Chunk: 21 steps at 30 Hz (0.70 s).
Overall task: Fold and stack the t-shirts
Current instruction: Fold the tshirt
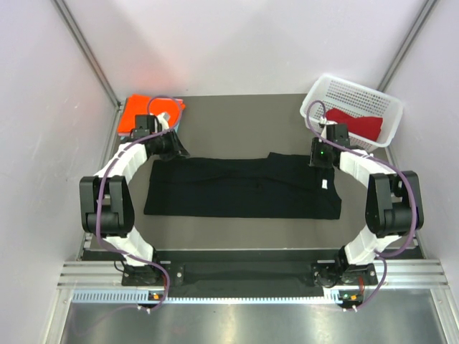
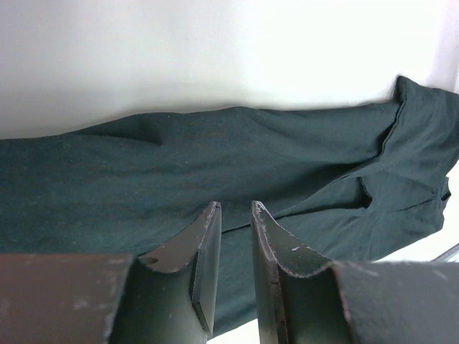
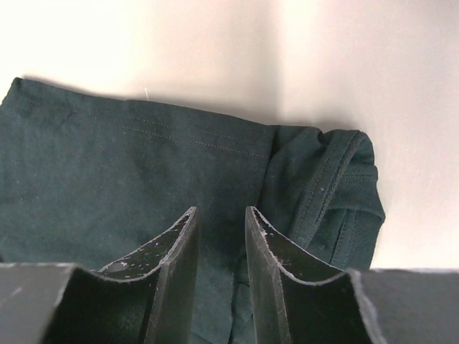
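Fingers (image 2: 195, 264) parted, red tee (image 1: 356, 123) in basket (image 1: 346, 90)

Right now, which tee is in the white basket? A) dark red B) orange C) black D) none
A: the dark red tee lies inside the white mesh basket at far right. The orange tee sits at far left, and the black tee is spread out in the middle.

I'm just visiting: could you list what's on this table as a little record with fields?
Middle: large black cloth t-shirt, lying flat as a long band
Far left corner: bright orange cloth t-shirt
Far right: white plastic mesh basket holding dark red cloth t-shirt
Left jaws: slightly apart, at black shirt's left end
Right jaws: slightly apart, at its right end
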Motion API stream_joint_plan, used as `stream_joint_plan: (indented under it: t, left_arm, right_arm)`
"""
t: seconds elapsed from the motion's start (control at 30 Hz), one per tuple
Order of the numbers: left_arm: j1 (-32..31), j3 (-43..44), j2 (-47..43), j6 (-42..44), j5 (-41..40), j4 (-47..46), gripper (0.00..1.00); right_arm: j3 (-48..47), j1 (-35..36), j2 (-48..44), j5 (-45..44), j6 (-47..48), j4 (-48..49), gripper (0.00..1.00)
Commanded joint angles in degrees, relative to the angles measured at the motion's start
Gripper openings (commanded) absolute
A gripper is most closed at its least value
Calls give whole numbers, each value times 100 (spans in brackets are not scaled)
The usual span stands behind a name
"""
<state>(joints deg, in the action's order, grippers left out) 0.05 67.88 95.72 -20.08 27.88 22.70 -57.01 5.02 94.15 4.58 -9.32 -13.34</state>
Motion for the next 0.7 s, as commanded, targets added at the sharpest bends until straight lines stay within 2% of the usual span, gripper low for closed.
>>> stream_joint_plan:
  t: [0.0, 0.1, 0.17, 0.2, 0.3, 0.33, 0.67]
  left_arm:
    - [12, 50, -247, -5, 156, -196, 29]
    - [-146, 15, -291, -14, 156, -222, 29]
    - [-190, -3, -300, -14, 121, -239, 29]
    - [-207, -3, -291, 3, 104, -240, 30]
    - [-243, -11, -133, -31, 51, -205, 29]
    - [-243, -11, -89, -58, 16, -222, 29]
    - [-313, 41, 684, 12, -151, -187, 28]
  right_arm:
    - [-20, -1, -143, -18, -149, -1, 32]
    - [-29, 26, -116, 17, -193, -89, 32]
    - [15, 78, -186, 69, -184, -2, 28]
    - [32, 96, -204, 78, -175, 7, 18]
    - [15, 166, -327, 96, -158, -45, 2]
    - [6, 201, -370, 105, -123, -115, 0]
    - [849, 386, -1451, 447, -61, 25, 0]
